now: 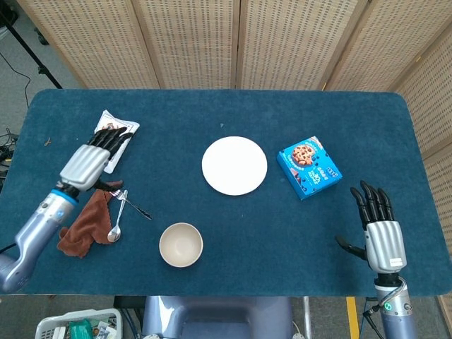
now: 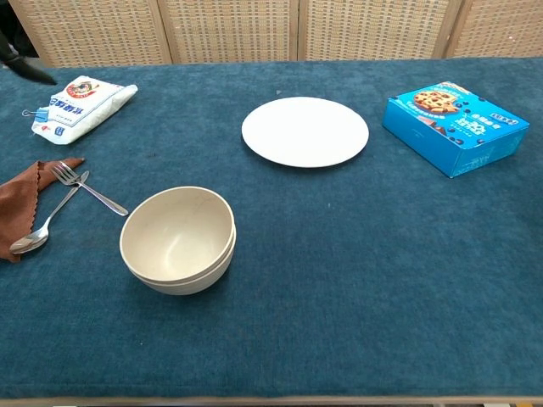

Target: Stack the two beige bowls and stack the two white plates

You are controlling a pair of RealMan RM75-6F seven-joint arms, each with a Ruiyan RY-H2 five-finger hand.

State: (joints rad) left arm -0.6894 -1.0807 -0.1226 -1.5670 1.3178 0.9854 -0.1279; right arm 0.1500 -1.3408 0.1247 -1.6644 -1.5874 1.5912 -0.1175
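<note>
Chest view: nested round beige bowls on napped blue cloth.

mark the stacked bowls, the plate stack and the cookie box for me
stacked beige bowls [image 2: 176, 240], chest view, inside of the upper bowl
white plates [image 2: 305, 131], chest view, centre of the top face
blue cookie box [image 2: 455, 125], chest view, middle of the lid
</note>
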